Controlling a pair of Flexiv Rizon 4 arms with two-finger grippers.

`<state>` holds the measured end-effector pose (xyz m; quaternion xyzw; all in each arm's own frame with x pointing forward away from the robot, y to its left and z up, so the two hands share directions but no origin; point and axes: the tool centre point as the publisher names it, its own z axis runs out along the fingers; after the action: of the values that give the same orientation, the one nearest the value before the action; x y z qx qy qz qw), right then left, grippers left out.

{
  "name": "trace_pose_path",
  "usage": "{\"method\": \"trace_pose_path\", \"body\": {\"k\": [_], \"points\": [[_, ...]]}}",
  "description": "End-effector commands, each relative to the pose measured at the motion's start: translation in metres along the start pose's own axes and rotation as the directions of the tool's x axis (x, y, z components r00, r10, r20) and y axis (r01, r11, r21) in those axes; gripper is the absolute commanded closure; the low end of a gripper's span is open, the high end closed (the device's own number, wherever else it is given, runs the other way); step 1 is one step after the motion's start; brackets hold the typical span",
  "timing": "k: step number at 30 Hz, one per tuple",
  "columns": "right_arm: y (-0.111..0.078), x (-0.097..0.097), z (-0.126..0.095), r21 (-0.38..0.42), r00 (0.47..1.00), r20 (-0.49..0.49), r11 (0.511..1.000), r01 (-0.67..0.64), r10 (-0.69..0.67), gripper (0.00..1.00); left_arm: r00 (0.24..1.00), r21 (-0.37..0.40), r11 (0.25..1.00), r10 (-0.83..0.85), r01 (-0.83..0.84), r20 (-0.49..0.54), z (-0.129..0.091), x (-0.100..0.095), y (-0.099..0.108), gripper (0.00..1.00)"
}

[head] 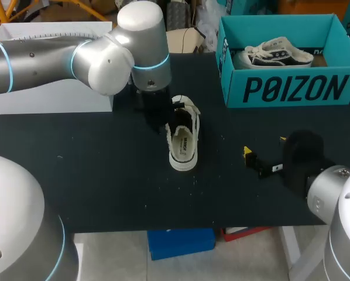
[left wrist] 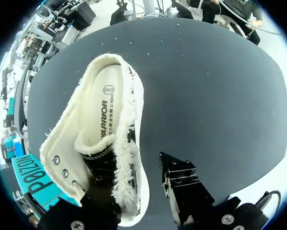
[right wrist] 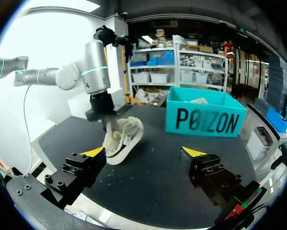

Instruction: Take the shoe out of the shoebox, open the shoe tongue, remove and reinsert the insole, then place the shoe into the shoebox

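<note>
Starting at our left gripper [left wrist: 134, 181], we saw its two fingers closing but still apart. One finger [left wrist: 101, 207] was down on the laced front of the shoe [left wrist: 110, 120]. The other finger [left wrist: 183, 188] was outside the shoe, just beside its frayed edge, with a strip of bare table [left wrist: 206, 96] between them, so nothing was clamped from two sides. The shoe's mouth faced up and the pale insole [left wrist: 102, 108] lay inside it, with the black tongue [left wrist: 99, 160] bunched toward the finger.

From above, the shoe [head: 184, 140] sat near the middle of the table [head: 105, 175], heel toward the front edge. Its toe end showed beside our left gripper. From our right wrist the shoe [right wrist: 122, 136] looked tipped, and we could not tell whether its sole lay flat.

Our right gripper [right wrist: 143, 152] hung well apart from the shoe, on its right and near the table's front, fingers spread wide with nothing between them.

The teal shoebox [head: 286, 88] stood open at the far right corner with a second shoe [head: 274, 52] inside. Only bare table lay between it and the first shoe. A white box [head: 52, 96] stood at the far left, partly hidden by our left arm
</note>
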<state>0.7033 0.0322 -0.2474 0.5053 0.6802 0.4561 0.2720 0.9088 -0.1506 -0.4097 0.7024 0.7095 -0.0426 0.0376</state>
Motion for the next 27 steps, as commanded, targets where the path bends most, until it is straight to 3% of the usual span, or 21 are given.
{"method": "trace_pose_path", "body": {"k": [1, 7, 13, 18, 27], "points": [[0.001, 0.007, 0.000, 0.001, 1.000, 0.025, 1.000, -0.001, 0.001, 0.00, 1.000, -0.019, 1.000, 0.012, -0.013, -0.023, 0.005, -0.004, 0.001, 1.00], [0.001, 0.007, 0.000, 0.001, 1.000, 0.025, 1.000, -0.001, 0.001, 0.00, 0.999, -0.031, 0.999, 0.028, -0.029, -0.019, -0.006, -0.006, 0.003, 1.00], [0.001, 0.007, 0.000, 0.001, 1.000, 0.025, 1.000, -0.001, 0.001, 0.00, 0.998, -0.058, 0.997, 0.058, -0.059, -0.024, -0.036, -0.010, 0.001, 1.00], [0.001, 0.007, 0.000, 0.001, 1.000, 0.025, 1.000, -0.001, 0.001, 0.00, 0.996, -0.098, 0.992, 0.083, -0.085, -0.021, -0.078, -0.015, 0.000, 1.00], [0.001, 0.007, 0.000, 0.001, 1.000, 0.025, 1.000, -0.001, 0.001, 0.00, 0.998, -0.231, 0.973, 0.016, -0.003, 0.055, -0.177, -0.007, 0.012, 1.00]]}}
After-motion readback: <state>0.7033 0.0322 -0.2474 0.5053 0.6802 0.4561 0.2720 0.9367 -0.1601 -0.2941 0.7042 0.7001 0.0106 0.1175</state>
